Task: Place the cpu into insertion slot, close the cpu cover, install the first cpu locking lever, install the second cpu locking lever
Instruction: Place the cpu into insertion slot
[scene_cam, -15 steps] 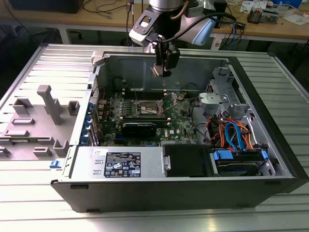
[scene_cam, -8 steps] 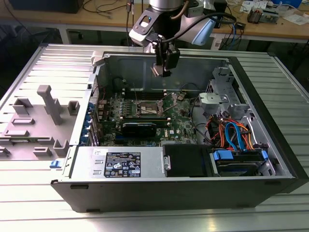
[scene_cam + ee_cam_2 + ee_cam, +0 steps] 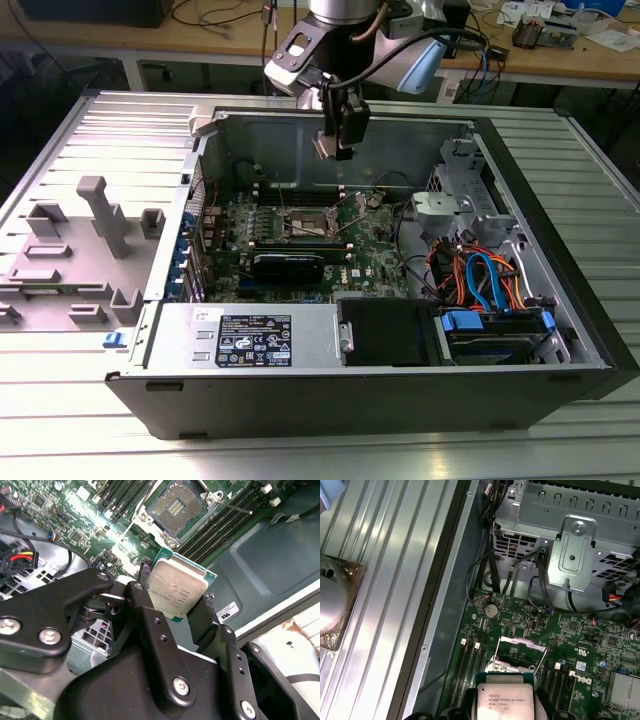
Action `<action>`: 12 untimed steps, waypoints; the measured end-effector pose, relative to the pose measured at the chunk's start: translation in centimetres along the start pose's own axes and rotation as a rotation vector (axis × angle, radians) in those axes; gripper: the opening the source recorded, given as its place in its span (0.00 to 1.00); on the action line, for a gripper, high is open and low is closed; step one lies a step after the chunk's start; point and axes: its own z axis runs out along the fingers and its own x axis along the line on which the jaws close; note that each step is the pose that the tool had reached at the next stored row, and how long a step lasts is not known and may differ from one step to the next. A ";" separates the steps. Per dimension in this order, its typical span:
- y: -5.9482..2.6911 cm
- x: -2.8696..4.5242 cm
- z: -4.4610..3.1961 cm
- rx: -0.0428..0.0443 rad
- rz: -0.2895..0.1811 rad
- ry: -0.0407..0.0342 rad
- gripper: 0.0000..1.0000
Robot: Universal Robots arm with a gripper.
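The cpu (image 3: 177,590), a flat square chip with a dull silver top on a green base, is clamped by its edges between my gripper's (image 3: 176,587) black fingers (image 3: 145,580). In the exterior view the gripper (image 3: 338,148) hangs inside the open computer case, well above the green board (image 3: 375,255). The insertion slot (image 3: 177,505) lies uncovered below, its dark contact field showing. The cpu cover (image 3: 520,641) stands swung up at the slot's side toward the drive cage. Two thin wire locking levers (image 3: 235,507) stick out unlatched beside the slot. In the first wrist view the cpu (image 3: 506,702) sits just short of the slot (image 3: 517,657).
Long black memory slots (image 3: 220,527) flank the slot. A metal drive cage (image 3: 570,545) and bundled cables (image 3: 480,275) fill the case's side at the exterior view's right. A power supply (image 3: 250,338) lies along the near wall. Grey plastic fixtures (image 3: 100,215) stand on the ribbed table outside.
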 end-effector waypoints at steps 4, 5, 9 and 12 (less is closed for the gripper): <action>-0.04 -0.05 0.14 -0.0007 0.037 -0.0029 0.54; -0.04 -0.05 0.18 -0.0007 0.037 -0.0028 0.54; -0.10 -0.05 0.46 -0.0007 0.039 -0.0029 0.54; -0.14 -0.05 0.81 -0.0013 0.064 -0.0048 0.54</action>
